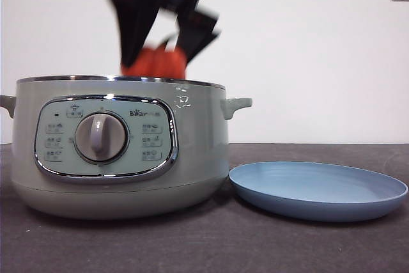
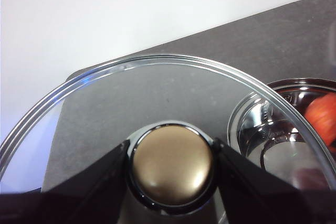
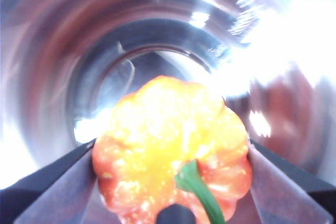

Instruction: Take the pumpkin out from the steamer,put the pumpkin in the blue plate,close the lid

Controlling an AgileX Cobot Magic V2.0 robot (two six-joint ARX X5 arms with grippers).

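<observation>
While the left hand (image 2: 170, 169) clamps the lid (image 2: 157, 85), the right hand (image 3: 170, 177) grips the pumpkin (image 3: 168, 150) above the steamer (image 1: 121, 145).

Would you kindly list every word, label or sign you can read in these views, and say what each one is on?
"Bear": brand on the steamer control panel, beside the dial.
Button labels around the dial: too small to read.
Small mark on the steamer wall below the rim: unreadable.
The lid, pumpkin and blue plate: no text visible.
</observation>
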